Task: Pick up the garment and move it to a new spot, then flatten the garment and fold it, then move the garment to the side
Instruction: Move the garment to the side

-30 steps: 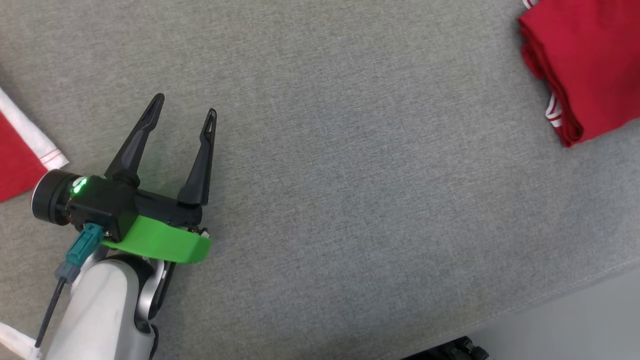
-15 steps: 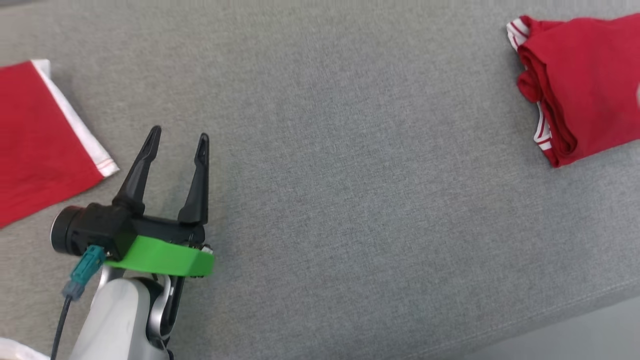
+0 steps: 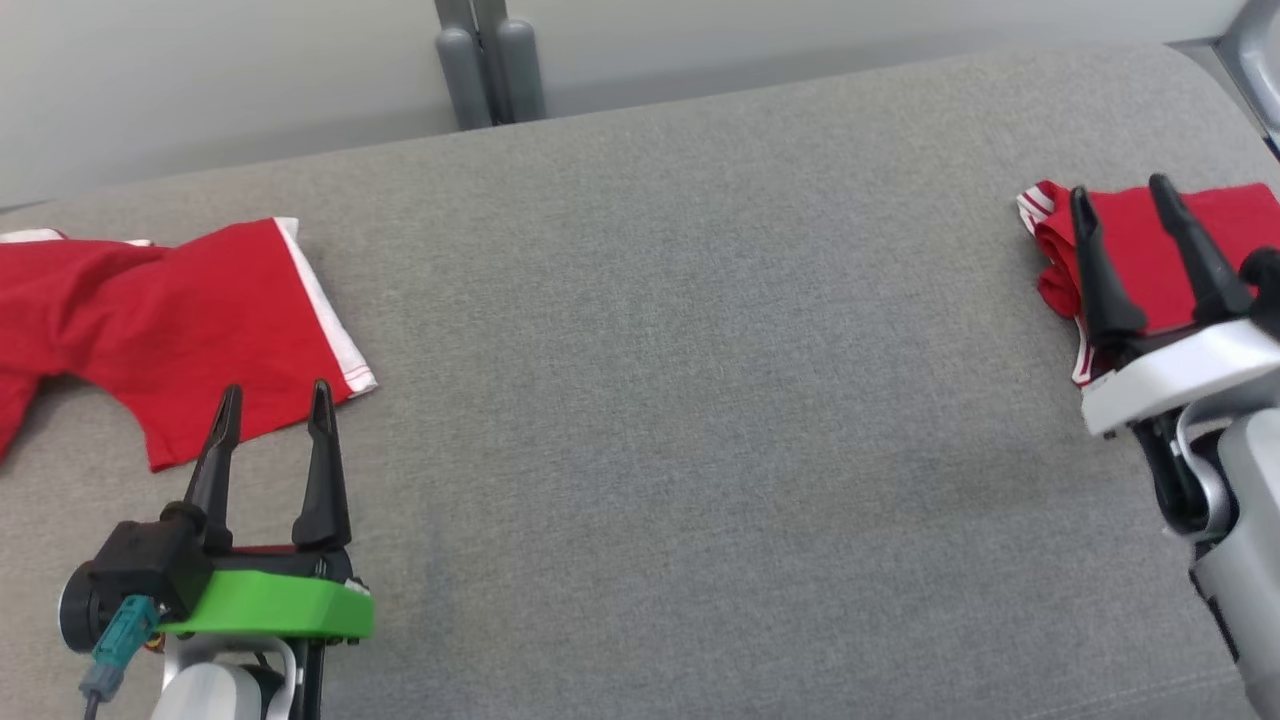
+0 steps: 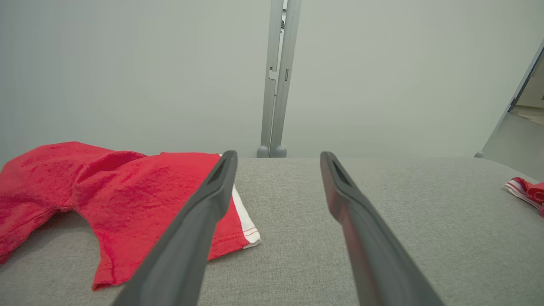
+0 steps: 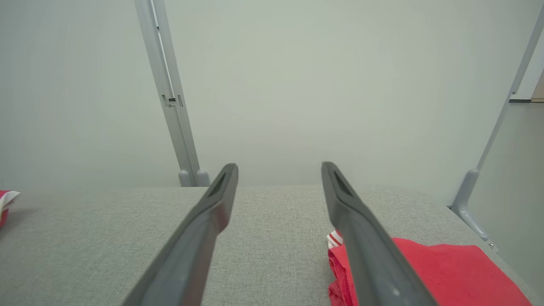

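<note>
A folded red garment [image 3: 1140,255] with white-striped trim lies at the far right of the grey cushioned surface [image 3: 700,400]; it also shows in the right wrist view as the red fold [image 5: 446,272] and in the left wrist view as a small red edge [image 4: 527,191]. My right gripper [image 3: 1119,190] [image 5: 279,165] hovers over its left end, open, nothing between the fingers. A second red garment [image 3: 200,310] [image 4: 127,191] with a white hem lies loosely spread at the far left. My left gripper [image 3: 275,395] [image 4: 277,155] stands open just in front of its hem corner, holding nothing.
A pale wall with a grey post [image 3: 490,60] runs behind the surface. A metal frame leg [image 5: 469,199] stands off the right end. The wide middle of the surface lies between the two garments. Its front seam is near the bottom right of the head view.
The head camera has swung upward, bringing the back wall and the right gripper into view. My left gripper stays open.
</note>
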Robot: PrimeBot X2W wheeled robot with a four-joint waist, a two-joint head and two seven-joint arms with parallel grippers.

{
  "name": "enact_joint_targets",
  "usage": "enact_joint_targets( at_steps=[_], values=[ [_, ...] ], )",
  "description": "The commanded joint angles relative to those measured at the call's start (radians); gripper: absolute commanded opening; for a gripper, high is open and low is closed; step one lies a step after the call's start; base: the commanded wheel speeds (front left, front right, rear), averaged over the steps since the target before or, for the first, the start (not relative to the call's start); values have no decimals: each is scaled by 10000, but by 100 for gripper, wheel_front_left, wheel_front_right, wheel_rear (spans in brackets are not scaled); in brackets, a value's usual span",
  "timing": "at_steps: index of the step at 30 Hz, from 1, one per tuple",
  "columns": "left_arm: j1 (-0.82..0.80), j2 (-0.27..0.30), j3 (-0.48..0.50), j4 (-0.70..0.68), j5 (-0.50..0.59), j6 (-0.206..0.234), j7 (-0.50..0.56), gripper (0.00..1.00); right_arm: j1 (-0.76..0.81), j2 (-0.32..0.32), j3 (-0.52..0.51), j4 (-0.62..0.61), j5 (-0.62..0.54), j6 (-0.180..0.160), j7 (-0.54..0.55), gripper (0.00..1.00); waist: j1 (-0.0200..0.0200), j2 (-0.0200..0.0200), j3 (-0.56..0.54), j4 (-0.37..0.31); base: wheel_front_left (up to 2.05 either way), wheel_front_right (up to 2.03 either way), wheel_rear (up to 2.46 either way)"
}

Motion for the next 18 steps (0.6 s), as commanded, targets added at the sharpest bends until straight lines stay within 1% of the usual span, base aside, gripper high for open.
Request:
enact_joint_targets(
  at_steps=[1, 5, 8, 11, 16, 18],
  values=[
    [261, -28, 35, 51, 4, 37, -64, 100, 457, 151, -93, -235, -74, 0, -24, 100, 0, 0, -903, 812, 0, 0, 0],
    [616, -136, 109, 192, -15, 3, -78, 100, 1345, 495, -184, -1108, -272, 1, -26, 100, 0, 0, -1160, 1091, 0, 0, 0],
    [689, -278, 110, 195, -1, -173, -75, 100, 2080, 687, -228, -1467, -442, -2, -24, 100, 0, 0, -1211, 1348, 0, 0, 0],
    [866, -350, 256, 311, 102, -253, -79, 100, 2544, 901, -315, -1679, -730, 0, -24, 100, 0, 0, -1238, 1552, 0, 0, 0],
    [1070, -486, 378, 479, 632, -400, -77, 100, 3584, 1311, -313, -1767, -1371, 0, -24, 100, 0, 0, -1454, 1839, 0, 0, 0],
    [1154, -578, 491, 488, 804, -444, -71, 100, 3884, 1546, -477, -1842, -1554, 0, -26, 100, 0, 0, -1573, 1887, 0, 0, 0]
  ],
)
